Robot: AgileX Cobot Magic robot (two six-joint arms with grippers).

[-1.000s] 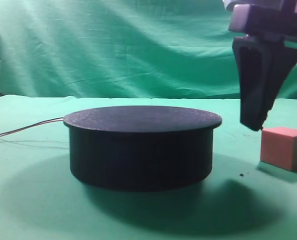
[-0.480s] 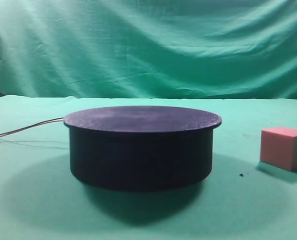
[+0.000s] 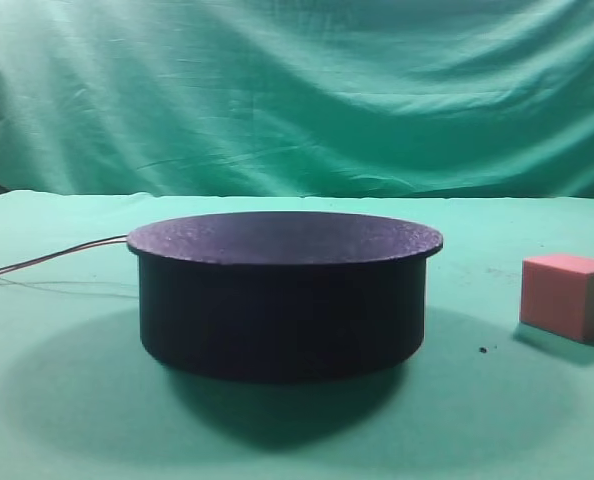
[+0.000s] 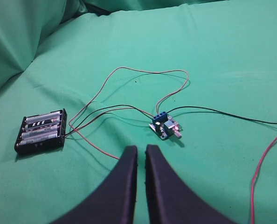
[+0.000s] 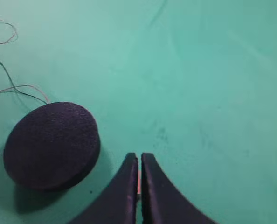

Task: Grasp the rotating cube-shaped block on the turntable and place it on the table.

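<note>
The pale pink cube-shaped block rests on the green table at the right, apart from the dark turntable, whose top is bare. Neither gripper shows in the exterior view. In the right wrist view my right gripper is shut and empty, high above the cloth. A thin pink sliver of the block shows through the slit between its fingers. The turntable lies to its left. My left gripper is shut and empty over the cloth, away from the turntable.
Thin wires trail left from the turntable. In the left wrist view a black battery holder and a small blue circuit board lie on the cloth, joined by red and black wires. A green backdrop hangs behind.
My right gripper, which hung just above the block one second ago, has lifted out of the exterior view. The block stays on the table where it was.
</note>
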